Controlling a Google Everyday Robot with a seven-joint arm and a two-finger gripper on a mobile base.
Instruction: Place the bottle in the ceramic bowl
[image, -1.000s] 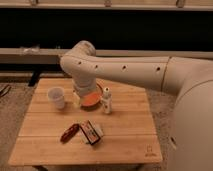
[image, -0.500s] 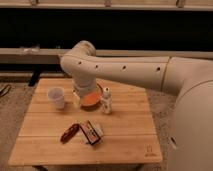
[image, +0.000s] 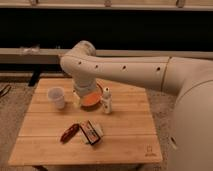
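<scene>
Gripper (image: 84, 95) hangs well above the bowl (image: 92, 101), can't tell if it's open or closed, and the bottle (image: 106, 100) stands just beside it, probably not grabbed yet.

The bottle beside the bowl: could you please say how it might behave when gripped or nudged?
The bottle stands upright, tall and slim, so it probably tips easily. Being small, it is likely light. The pincer hangs over the ceramic bowl, left of the bottle.

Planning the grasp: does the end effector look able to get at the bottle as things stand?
Probably yes. The end effector hangs well above the ceramic bowl, and the bottle stands upright right beside that bowl, its top uncovered, nothing between them.
</scene>
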